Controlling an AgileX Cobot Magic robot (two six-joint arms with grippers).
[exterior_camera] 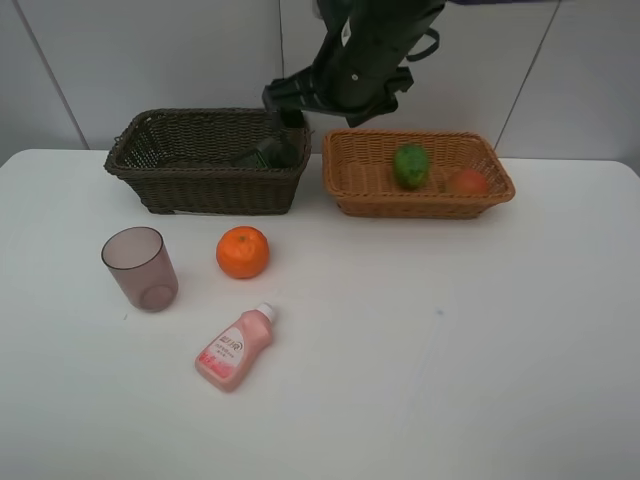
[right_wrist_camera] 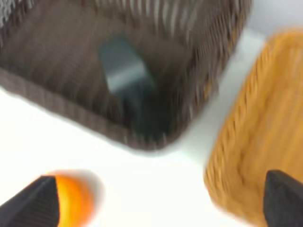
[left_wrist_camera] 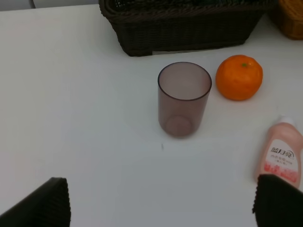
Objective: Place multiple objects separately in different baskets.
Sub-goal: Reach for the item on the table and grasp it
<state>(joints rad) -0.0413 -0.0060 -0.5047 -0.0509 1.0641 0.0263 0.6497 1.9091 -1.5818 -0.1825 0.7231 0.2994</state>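
Jaws on my right gripper [right_wrist_camera: 161, 203] are spread wide with nothing in them, up over the dark brown basket [exterior_camera: 205, 188]; the dark grey bottle [right_wrist_camera: 124, 71] lies inside it. Left gripper [left_wrist_camera: 163, 204] gapes empty too, out in front of that basket.

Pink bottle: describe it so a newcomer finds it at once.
On the table, find the dark brown basket at back left. In front stand a mauve cup and an orange; nearer the camera lies the pink bottle. Only it lies on its side, with a white cap.
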